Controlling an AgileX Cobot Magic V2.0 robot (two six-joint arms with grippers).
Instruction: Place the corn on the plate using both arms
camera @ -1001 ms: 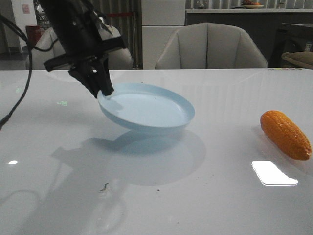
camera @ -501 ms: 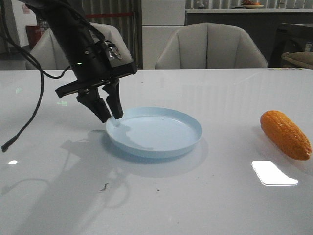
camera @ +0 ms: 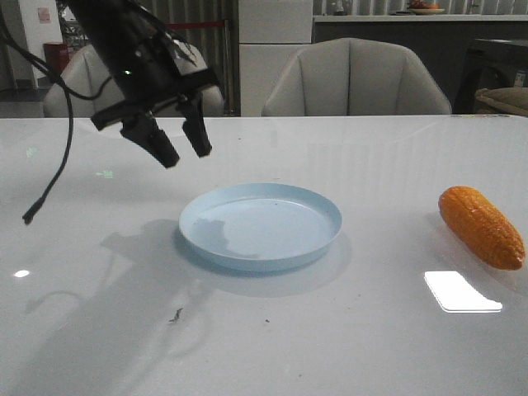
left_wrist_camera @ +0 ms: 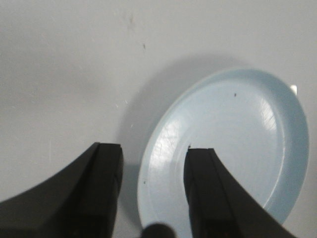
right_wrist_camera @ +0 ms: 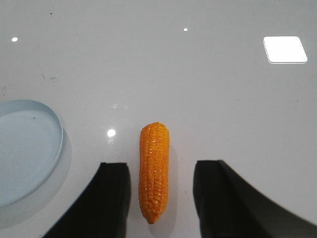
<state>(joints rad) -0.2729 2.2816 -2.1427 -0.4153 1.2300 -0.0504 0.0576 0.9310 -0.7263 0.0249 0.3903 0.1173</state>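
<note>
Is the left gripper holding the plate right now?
No. In the front view the left gripper hangs open above the table, clear of the plate, which lies flat with nothing gripping its rim.

Open worktop (camera: 388,272) between plate (camera: 260,224) and corn (camera: 481,226). Left gripper (camera: 178,141) hangs above plate's far-left rim.

Open left pincer (camera: 179,144) above plate (camera: 318,241)

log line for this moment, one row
plate: flat on table, empty | corn: on table right of plate | left end effector: open, above plate's left edge | right end effector: open, high above table, away from corn
</note>
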